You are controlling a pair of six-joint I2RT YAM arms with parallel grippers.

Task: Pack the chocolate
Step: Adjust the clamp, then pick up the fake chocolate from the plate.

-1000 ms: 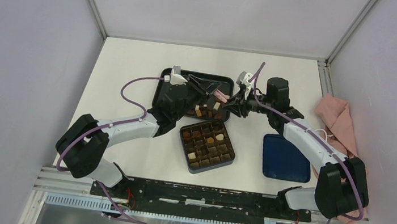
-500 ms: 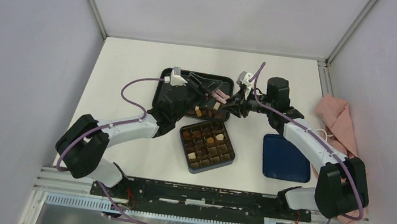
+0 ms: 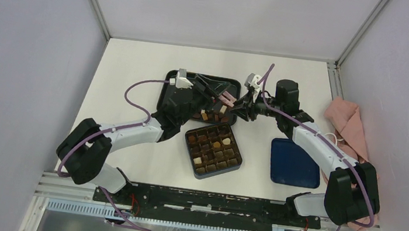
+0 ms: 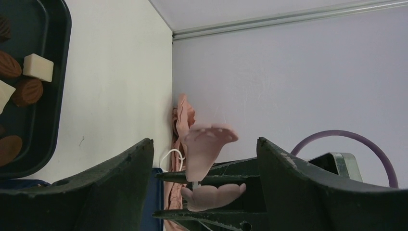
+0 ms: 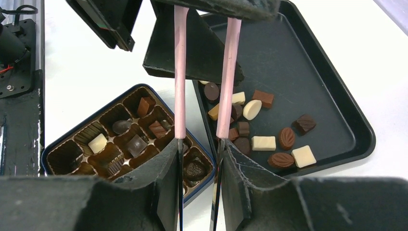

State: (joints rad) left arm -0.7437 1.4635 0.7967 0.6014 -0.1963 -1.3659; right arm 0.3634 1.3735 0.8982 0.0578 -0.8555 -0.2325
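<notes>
Right end effector (image 5: 199, 156) tight on pink tweezers (image 5: 179, 72), left end effector (image 4: 204, 144) wide open and empty, white table (image 3: 131, 71), grey walls (image 3: 23, 40).

One box (image 5: 65, 155), two trays (image 5: 288, 82), one tweezers (image 5: 179, 72)

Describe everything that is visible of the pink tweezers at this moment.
The pink tweezers have two long, slim arms, matte like plastic or silicone, lying almost parallel with a gap between them. Seen end-on from the left wrist, each arm ends in a flat, paw-shaped pad. They are held in the air over the black tray. The right gripper is closed on them. The left gripper stands open around the paw-shaped ends, apart from them.
</notes>
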